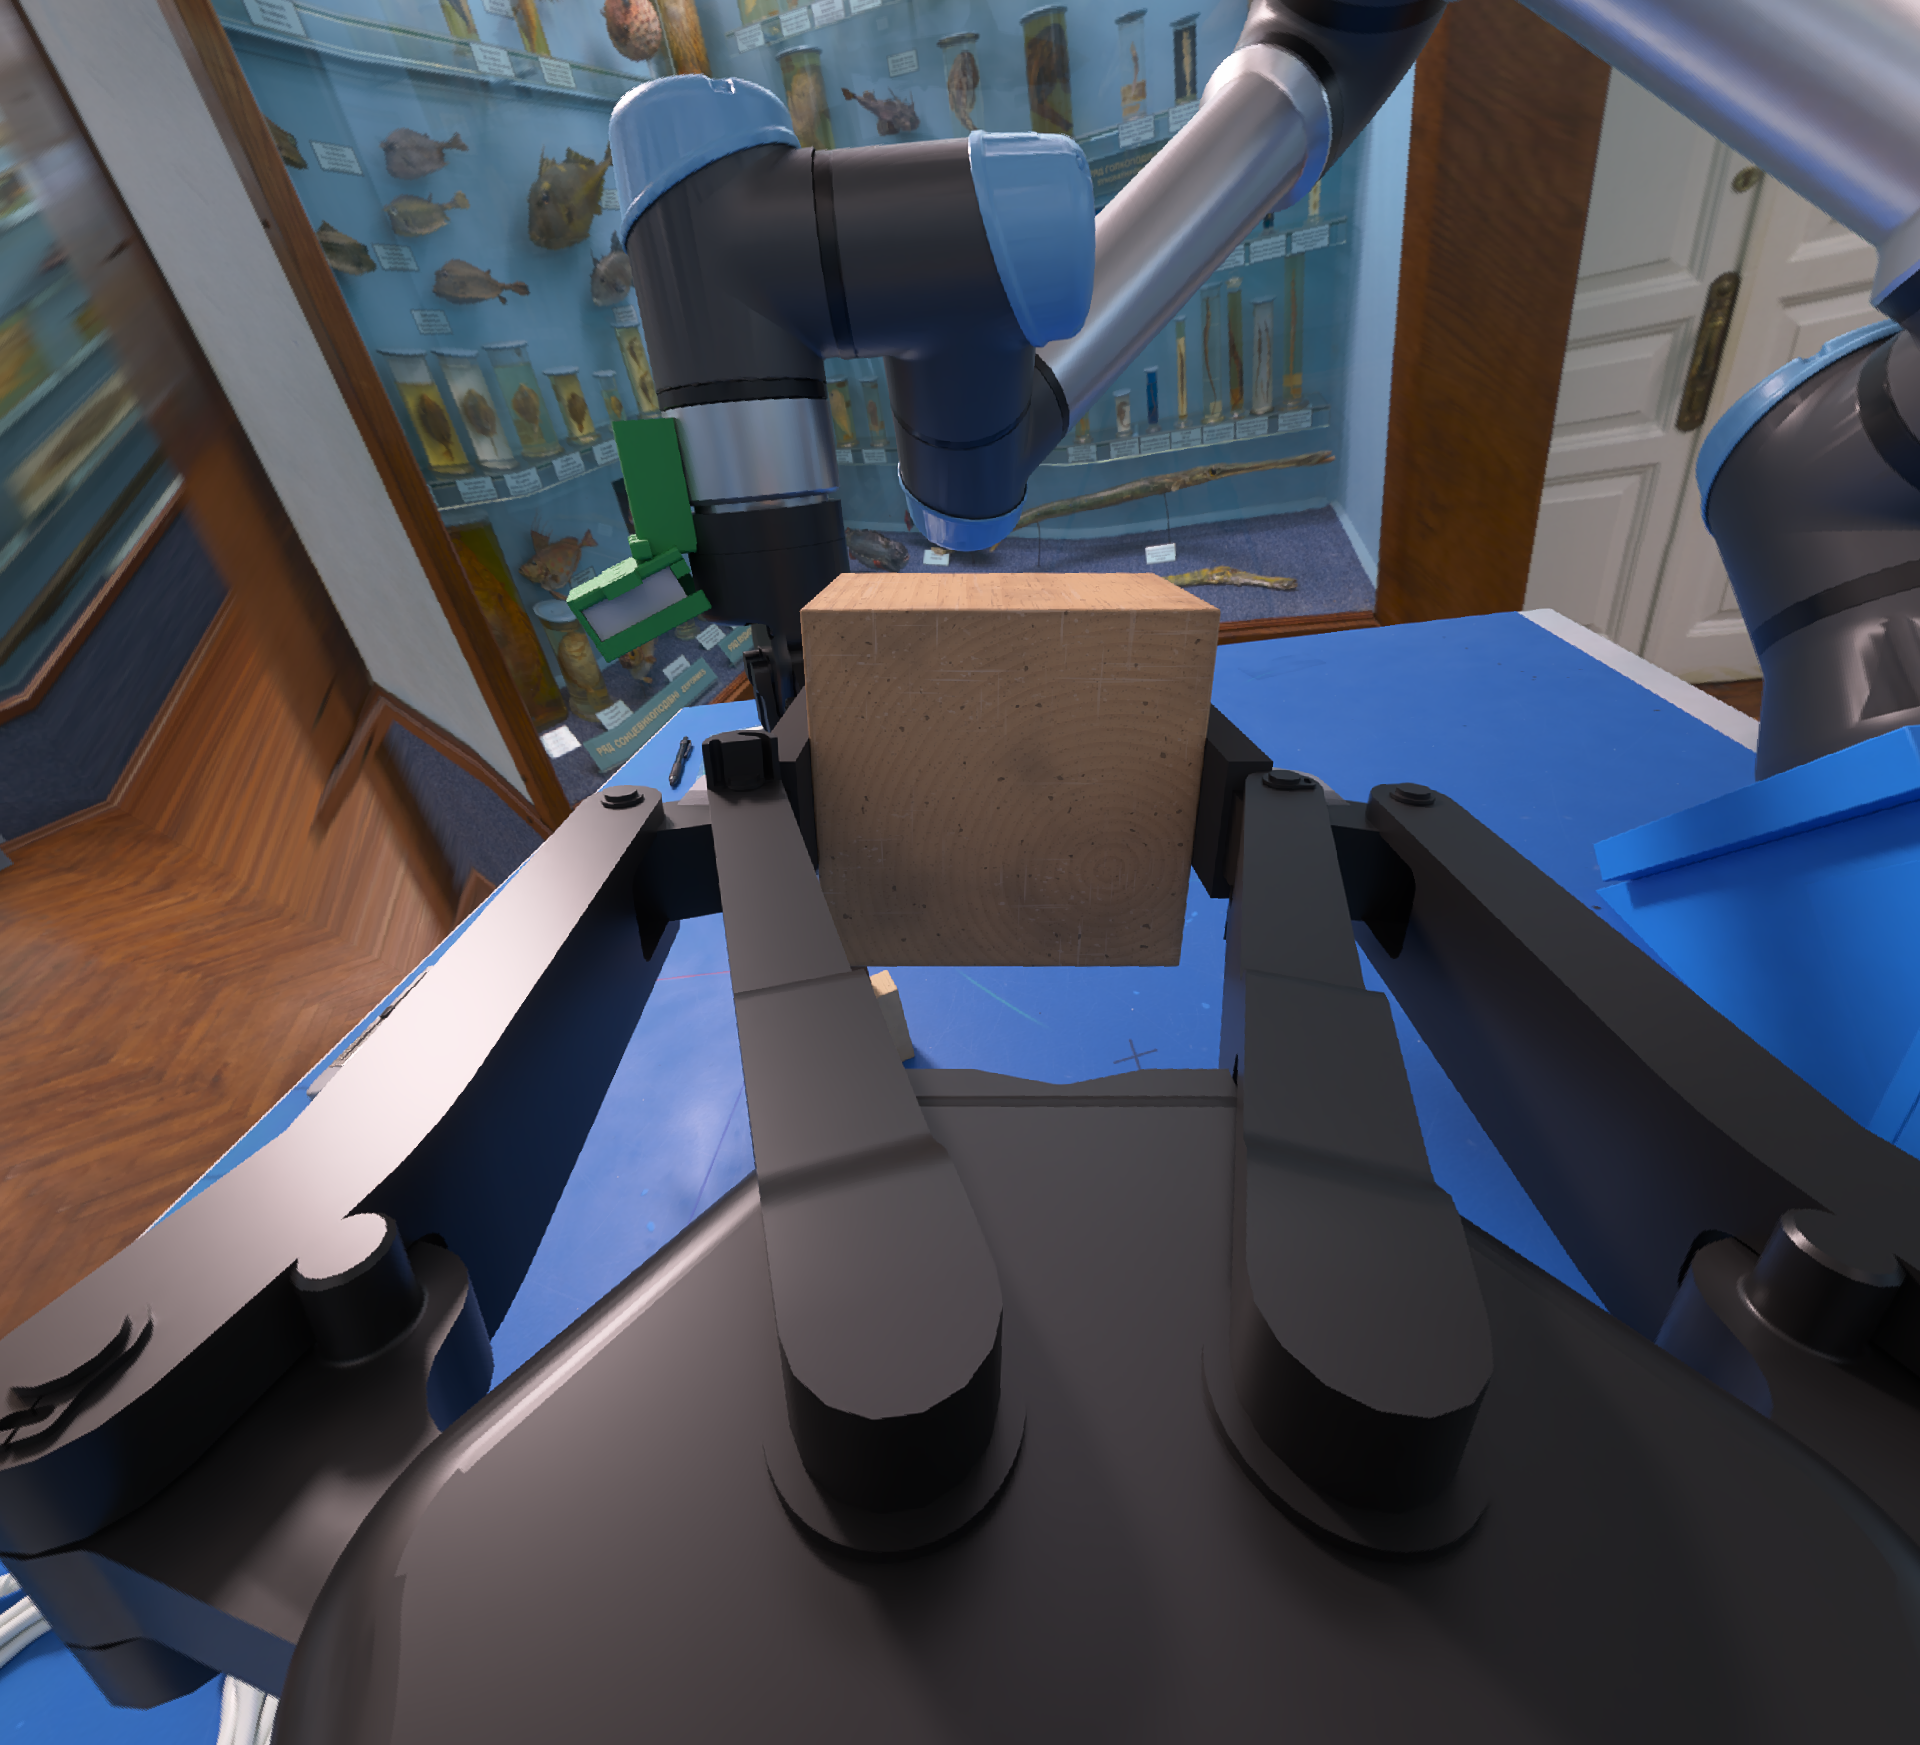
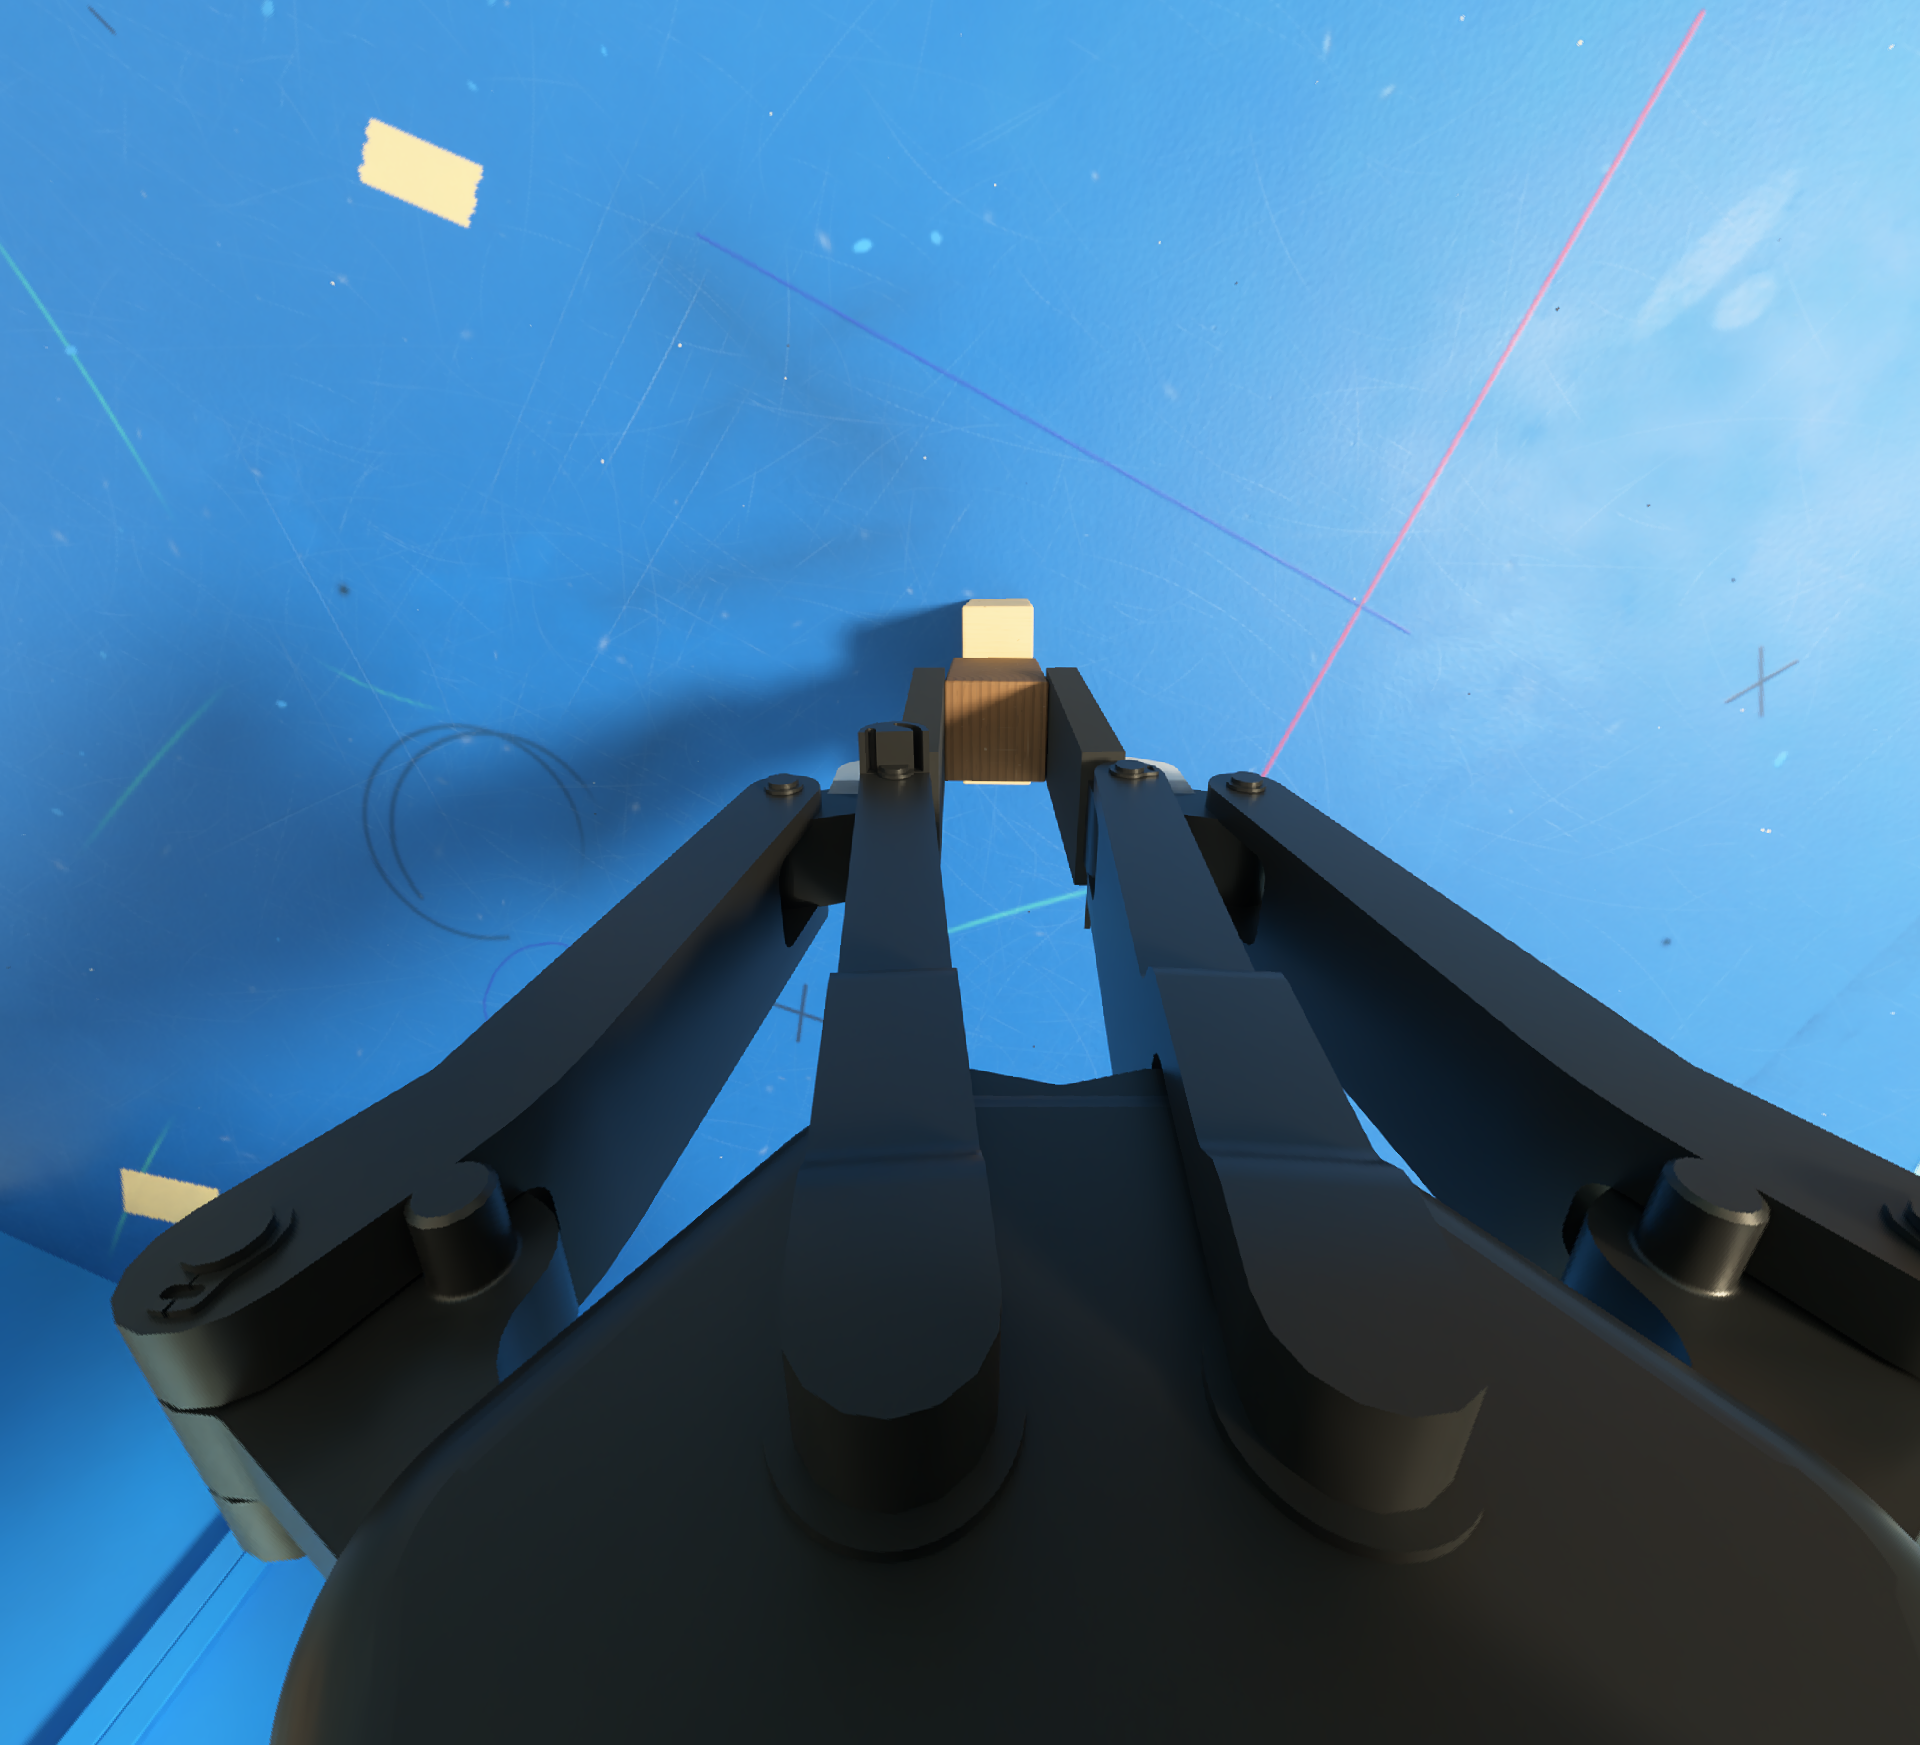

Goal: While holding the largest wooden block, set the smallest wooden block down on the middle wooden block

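Note:
My left gripper (image 1: 1006,765) is shut on the largest wooden block (image 1: 997,802) and holds it upright above the blue table (image 1: 1455,719). A sliver of another wooden block (image 1: 886,1009) shows on the table under it, mostly hidden by my left finger. My right gripper (image 2: 992,721) points down at the table (image 2: 1247,241) and is shut on the smallest wooden block (image 2: 992,734). A pale wooden block (image 2: 997,627) stands on the table just beyond its fingertips. In the left wrist view the right gripper is partly hidden behind the big block.
The right arm (image 1: 852,293) hangs close behind the large block, with a green mount (image 1: 644,573) on its wrist. A pen (image 1: 681,760) lies near the table's far left edge. Two tape strips (image 2: 421,171) (image 2: 166,1191) lie on the table. An arm base (image 1: 1818,552) stands at right.

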You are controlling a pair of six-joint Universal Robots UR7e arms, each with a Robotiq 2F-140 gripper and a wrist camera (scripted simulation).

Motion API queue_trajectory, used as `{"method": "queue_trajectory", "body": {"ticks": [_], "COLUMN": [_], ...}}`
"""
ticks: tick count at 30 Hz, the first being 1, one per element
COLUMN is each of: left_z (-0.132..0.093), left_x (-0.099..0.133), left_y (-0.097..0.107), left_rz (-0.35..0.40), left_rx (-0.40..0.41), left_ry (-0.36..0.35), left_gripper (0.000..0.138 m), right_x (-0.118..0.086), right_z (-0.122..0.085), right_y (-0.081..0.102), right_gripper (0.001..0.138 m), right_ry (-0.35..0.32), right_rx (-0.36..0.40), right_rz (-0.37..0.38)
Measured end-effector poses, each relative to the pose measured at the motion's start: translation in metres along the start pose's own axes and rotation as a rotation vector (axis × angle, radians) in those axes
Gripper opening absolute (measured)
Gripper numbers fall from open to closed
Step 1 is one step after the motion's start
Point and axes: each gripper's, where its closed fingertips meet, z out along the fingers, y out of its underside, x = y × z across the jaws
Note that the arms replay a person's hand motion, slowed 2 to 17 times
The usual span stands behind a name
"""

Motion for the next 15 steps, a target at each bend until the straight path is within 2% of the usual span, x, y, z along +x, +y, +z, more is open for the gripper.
{"method": "queue_trajectory", "body": {"ticks": [15], "left_z": [-0.001], "left_x": [0.0017], "left_y": [-0.0016], "left_rz": [0.001], "left_rx": [0.004], "left_ry": [0.004], "left_gripper": [0.075], "right_x": [-0.0002], "right_z": [-0.0001], "right_y": [-0.0006], "right_gripper": [0.026], "right_ry": [-0.014], "right_rx": [-0.005], "right_rz": [-0.005]}}
